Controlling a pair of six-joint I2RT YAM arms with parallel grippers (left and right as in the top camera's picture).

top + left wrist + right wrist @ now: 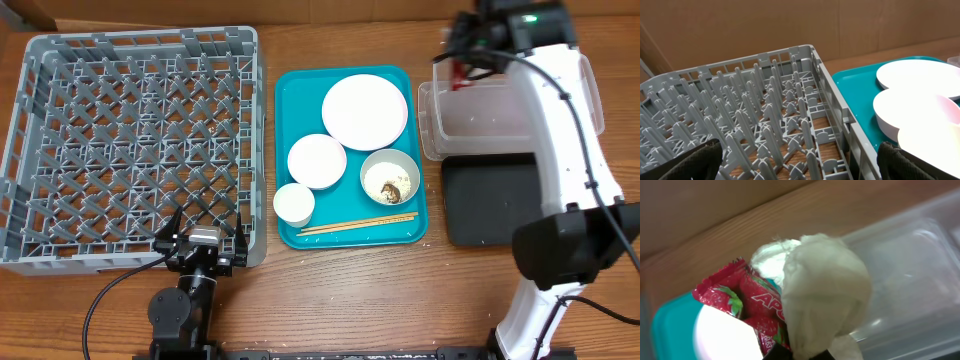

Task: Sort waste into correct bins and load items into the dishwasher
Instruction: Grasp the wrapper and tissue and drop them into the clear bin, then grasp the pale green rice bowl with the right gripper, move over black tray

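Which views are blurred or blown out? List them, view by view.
Overhead: sharp and evenly lit, except for the motion-blurred right gripper and arm. Left wrist: dish rack crisp, but the white bowl is washed out and its edges are lost. Right wrist: background blurred, tissue and red wrapper clearer, with a blown-out white patch below them.

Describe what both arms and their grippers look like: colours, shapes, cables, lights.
The left arm is black, with a pale metal block behind its black-fingered left gripper; a thin black cable loops off its base. The right arm has rounded white shells between black joints, a black cable along it, and a green light near its dark right gripper.
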